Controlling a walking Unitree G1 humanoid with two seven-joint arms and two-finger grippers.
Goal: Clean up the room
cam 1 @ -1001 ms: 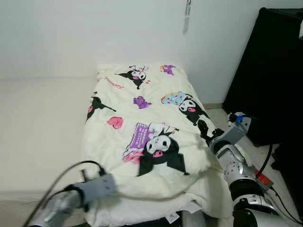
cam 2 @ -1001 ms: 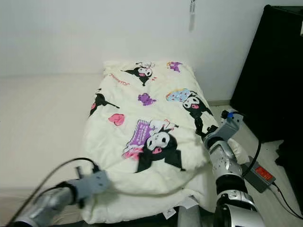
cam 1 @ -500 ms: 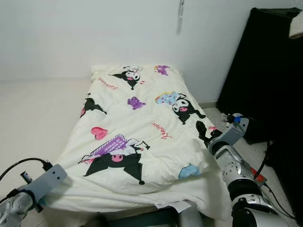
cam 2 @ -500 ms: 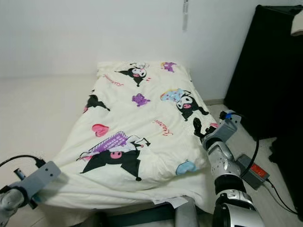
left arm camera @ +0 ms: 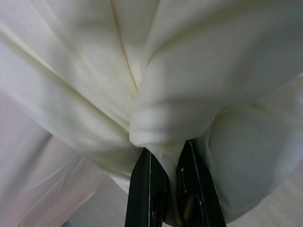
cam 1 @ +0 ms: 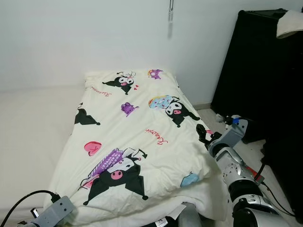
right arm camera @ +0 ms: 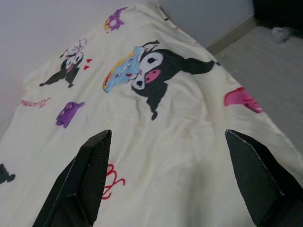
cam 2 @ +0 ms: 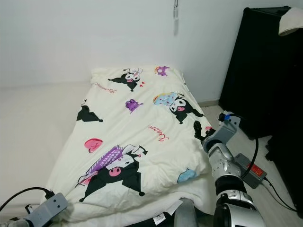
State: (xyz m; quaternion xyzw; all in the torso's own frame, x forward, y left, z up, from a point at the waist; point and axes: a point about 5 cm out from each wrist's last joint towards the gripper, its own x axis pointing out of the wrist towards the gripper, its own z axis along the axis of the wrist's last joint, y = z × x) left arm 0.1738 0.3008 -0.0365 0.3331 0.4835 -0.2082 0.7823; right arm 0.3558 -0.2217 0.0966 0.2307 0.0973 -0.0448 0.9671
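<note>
Two end effectors engage the quilt [cam 1: 137, 142] on the bed [cam 1: 28, 123]: left end effector [left arm camera: 171, 189] pinches its near corner; right end effector [right arm camera: 165, 179] hovers spread. Spreading appears mostly complete; near edge remains bunched.

A black cabinet [cam 1: 265, 71] stands near a white wall [cam 1: 71, 38].

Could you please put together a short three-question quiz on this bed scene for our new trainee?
1. True or false: the left gripper is shut on a fold of the quilt.
2. The right gripper is: A) open above the quilt, B) shut on the quilt, C) resting on the floor?
3. What dark piece of furniture stands on the robot's right?

Key: 1 true; 2 A; 3 the black cabinet.
</note>
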